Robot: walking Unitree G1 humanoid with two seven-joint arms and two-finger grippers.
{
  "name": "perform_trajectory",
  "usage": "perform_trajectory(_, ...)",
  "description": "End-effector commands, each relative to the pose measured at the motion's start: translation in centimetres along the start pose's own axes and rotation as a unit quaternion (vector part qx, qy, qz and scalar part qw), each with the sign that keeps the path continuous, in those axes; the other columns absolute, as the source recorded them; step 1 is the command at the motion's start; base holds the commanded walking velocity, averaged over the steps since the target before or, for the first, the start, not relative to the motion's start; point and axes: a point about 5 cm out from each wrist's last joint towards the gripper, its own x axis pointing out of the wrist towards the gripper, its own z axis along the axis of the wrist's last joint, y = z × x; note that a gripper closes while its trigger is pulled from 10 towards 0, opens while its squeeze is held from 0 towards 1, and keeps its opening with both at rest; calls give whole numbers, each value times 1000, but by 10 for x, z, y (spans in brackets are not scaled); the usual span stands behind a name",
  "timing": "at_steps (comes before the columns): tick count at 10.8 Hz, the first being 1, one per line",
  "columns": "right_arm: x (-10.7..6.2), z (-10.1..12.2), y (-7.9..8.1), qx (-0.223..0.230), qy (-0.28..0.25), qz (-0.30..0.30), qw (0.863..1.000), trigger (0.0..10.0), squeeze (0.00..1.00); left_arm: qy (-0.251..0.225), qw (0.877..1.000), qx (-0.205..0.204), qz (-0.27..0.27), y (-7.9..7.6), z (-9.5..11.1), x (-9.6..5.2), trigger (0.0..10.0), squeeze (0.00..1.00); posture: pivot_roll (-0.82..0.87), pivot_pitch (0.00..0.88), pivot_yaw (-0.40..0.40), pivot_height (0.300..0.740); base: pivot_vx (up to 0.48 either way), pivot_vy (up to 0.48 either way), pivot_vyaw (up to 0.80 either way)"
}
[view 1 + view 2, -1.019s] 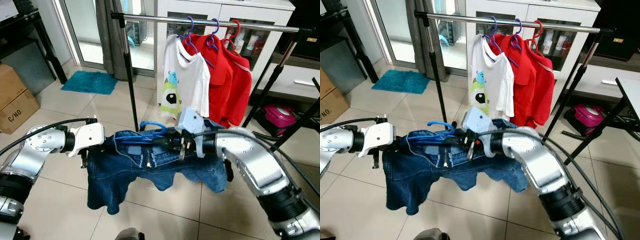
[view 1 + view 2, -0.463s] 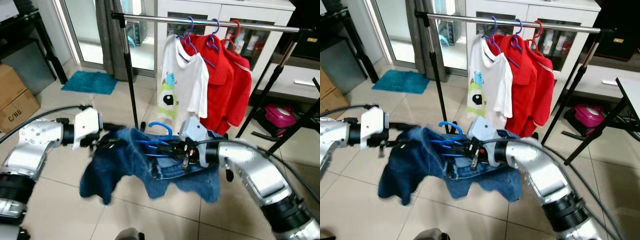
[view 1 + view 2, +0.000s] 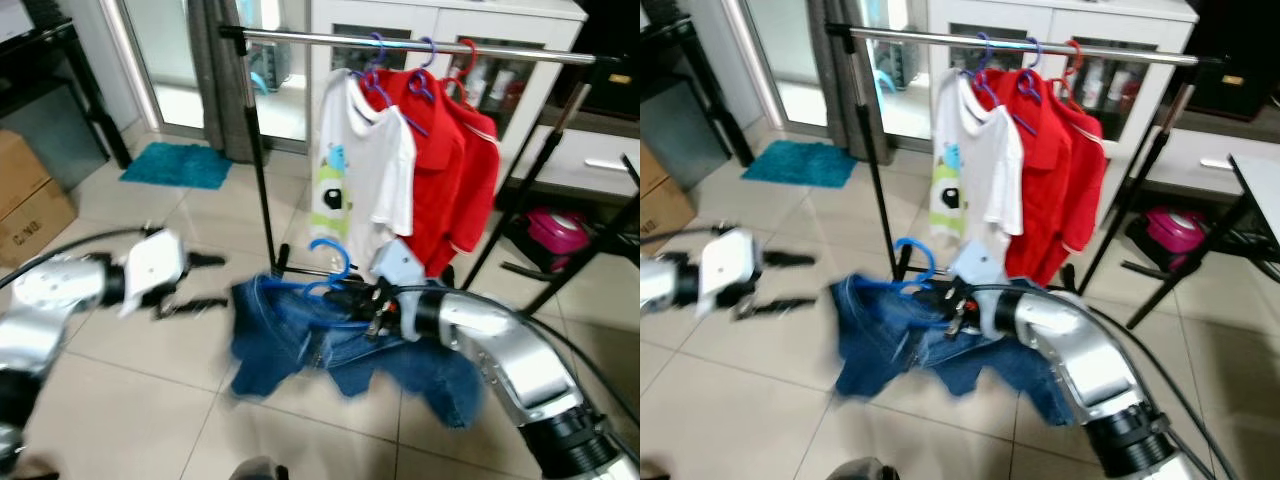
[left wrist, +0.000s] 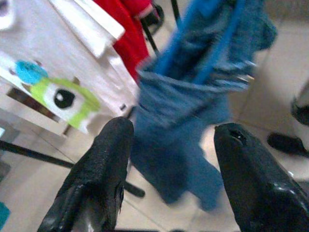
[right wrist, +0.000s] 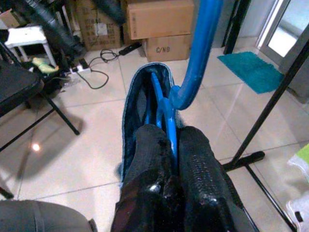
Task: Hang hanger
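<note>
Right gripper (image 5: pixel 166 145) pinching blue hanger (image 5: pixel 195 58) — left gripper (image 3: pixel 205 280) agape.

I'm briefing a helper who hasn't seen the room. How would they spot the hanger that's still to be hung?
Find the clothes rail with a white shirt and red tops hanging on it. Below and in front of it, the right gripper holds a blue hanger carrying jeans. It's the one hanger off the rail.

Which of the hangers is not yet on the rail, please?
The blue hanger carrying the jeans: the right gripper holds it below the rail, while the two purple and one red hangers already hook over it.
</note>
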Motion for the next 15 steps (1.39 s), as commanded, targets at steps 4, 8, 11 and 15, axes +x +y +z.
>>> perform_trajectory(4, -4, 1, -13, 37, -27, -81, 996, 0, 0, -101, 979, -83, 157, 20, 23, -1, 10000, 1000, 20, 0, 9, 740, 0, 0, 0)
perform_trajectory(8, -13, -29, -15, 222, -68, -295, 927, 10000, 0, -131, 876, -271, 376, -16, 11, 28, 10000, 0, -21, 0, 18, 740, 0, 0, 0)
perform_trajectory(11, -20, -37, -20, 200, -45, -347, 915, 10000, 0, -95, 862, -286, 407, -42, 18, 47, 10000, 0, 8, 0, -13, 740, 300, 0, 267)
perform_trajectory(15, -2, -29, -23, 209, -54, -343, 914, 10000, 0, -55, 882, -264, 387, -49, 21, 54, 10000, 0, 0, 0, 0, 740, 359, 0, 742)
